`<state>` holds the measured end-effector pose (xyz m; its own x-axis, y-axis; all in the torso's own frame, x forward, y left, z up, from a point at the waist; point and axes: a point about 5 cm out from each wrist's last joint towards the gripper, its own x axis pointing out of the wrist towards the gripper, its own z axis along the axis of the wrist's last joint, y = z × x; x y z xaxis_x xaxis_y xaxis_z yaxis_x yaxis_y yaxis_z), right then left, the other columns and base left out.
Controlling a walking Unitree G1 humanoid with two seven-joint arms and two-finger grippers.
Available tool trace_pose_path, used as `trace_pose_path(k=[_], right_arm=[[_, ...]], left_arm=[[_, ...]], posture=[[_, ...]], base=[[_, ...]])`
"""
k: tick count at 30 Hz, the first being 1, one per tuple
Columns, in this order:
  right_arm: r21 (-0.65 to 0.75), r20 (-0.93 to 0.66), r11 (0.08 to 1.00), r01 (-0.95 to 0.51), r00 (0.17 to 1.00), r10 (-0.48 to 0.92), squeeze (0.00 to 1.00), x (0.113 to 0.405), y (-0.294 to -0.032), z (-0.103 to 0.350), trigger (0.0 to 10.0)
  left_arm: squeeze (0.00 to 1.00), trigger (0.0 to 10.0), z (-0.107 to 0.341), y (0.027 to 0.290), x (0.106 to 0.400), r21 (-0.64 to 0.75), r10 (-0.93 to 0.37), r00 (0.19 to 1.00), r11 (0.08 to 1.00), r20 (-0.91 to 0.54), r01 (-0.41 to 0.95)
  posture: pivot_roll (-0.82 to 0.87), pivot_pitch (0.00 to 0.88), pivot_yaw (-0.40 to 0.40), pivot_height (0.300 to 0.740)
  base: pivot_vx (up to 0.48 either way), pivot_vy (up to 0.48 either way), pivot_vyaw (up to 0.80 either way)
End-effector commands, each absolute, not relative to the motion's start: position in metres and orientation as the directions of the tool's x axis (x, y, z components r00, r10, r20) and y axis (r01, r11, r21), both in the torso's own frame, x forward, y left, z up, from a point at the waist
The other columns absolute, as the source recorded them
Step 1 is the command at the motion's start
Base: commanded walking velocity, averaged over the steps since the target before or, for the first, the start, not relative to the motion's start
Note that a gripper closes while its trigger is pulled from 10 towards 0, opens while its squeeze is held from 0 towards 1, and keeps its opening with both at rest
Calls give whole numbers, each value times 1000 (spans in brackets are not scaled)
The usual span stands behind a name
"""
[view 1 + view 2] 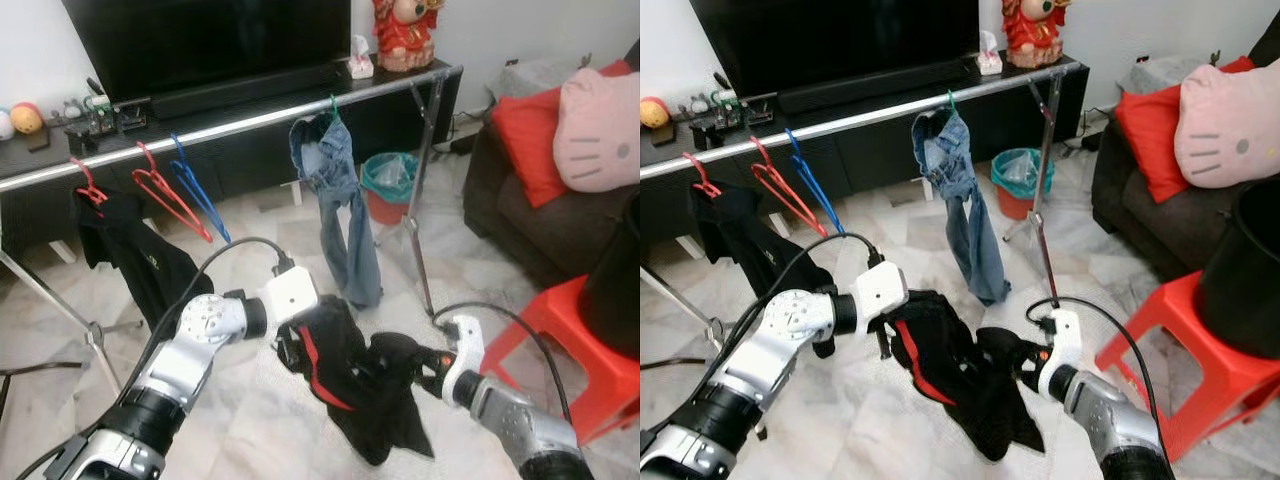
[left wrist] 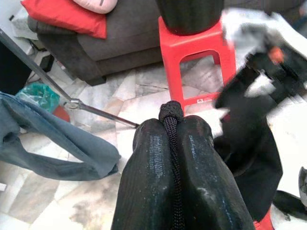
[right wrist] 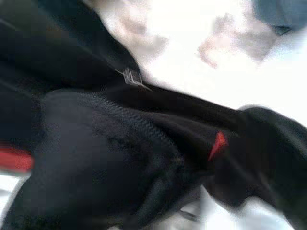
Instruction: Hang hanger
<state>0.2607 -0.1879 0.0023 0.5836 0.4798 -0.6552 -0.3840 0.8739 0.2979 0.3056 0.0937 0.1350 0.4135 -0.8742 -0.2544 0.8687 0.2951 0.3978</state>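
The room has a pale tiled floor (image 1: 250, 420) with a long silver rail (image 1: 230, 125) across it, in front of a dark TV stand (image 1: 250, 165); a dark sofa (image 1: 530, 230) with a red cushion (image 1: 525, 135) stands on the right, and a red stool (image 1: 590, 350) is near it. On the rail, near its left end, a black top (image 1: 130, 250) hangs on a red hanger (image 1: 88, 185); next to it are a bare red hanger (image 1: 165, 195) and a bare blue hanger (image 1: 200, 190); past the middle, jeans (image 1: 335, 200) hang from a green hook.

The black garment (image 1: 355, 385) with a red stripe is not on the rail yet — it hangs low between the two arms, well below the rail and just above the floor. The left claw (image 1: 290, 350) is pressed together on one edge of it; in the left wrist view the fingers (image 2: 148, 182) pinch a black cord of the cloth. The right claw (image 1: 405, 365) sits in the other side of the cloth; I cannot tell if it is spread or pinched, for the cloth hides it and the right wrist view is blurry.

I think the job is only part done — the cloth is lifted, but I cannot see a hanger inside it; it has to get onto a hanger, then go up to a free spot on the rail.
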Motion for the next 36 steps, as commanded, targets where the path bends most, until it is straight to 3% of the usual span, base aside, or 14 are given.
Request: trace_pose_path(k=[1,2,3,9,14,20,25,31,36], right_arm=[[129,-769,854,-504,492,408,0,249,-189,-11,10000],[88,-790,842,-532,478,384,0,248,-191,-12,10000],[-53,-835,789,-612,461,301,0,249,-201,-10,10000],[-264,-855,639,-723,482,192,0,265,-217,11,10000],[-310,-800,687,-657,571,186,0,283,-221,28,10000],[-185,-610,859,-478,741,281,0,302,-210,50,10000],[-120,-471,941,-317,852,227,0,309,-216,60,10000],[-11,-370,964,-264,897,241,0,297,-223,58,10000],[5,-410,977,-212,891,196,0,277,-233,37,10000]], left_arm=[[0,10000,139,93,305,407,-880,401,279,-255,870],[0,10000,139,93,305,406,-880,401,279,-255,870],[0,10000,139,93,305,405,-880,399,277,-257,871],[0,10000,138,92,304,399,-882,395,275,-258,875],[0,10000,138,91,304,397,-883,393,275,-256,876],[0,10000,138,93,304,397,-880,399,279,-259,874],[0,10000,139,94,304,396,-879,400,280,-260,874],[0,10000,140,94,306,398,-878,400,280,-261,874],[0,10000,141,94,307,397,-879,400,281,-258,874]], posture=[[63,17,101,740],[63,17,101,740],[62,19,102,740],[55,19,101,740],[57,20,100,740],[59,21,98,740],[60,24,101,740],[57,25,102,740],[56,26,103,740]], base=[[0,0,0],[0,0,0],[0,0,0],[0,0,0],[0,0,0],[0,0,0],[0,0,0],[0,0,0],[0,0,0]])
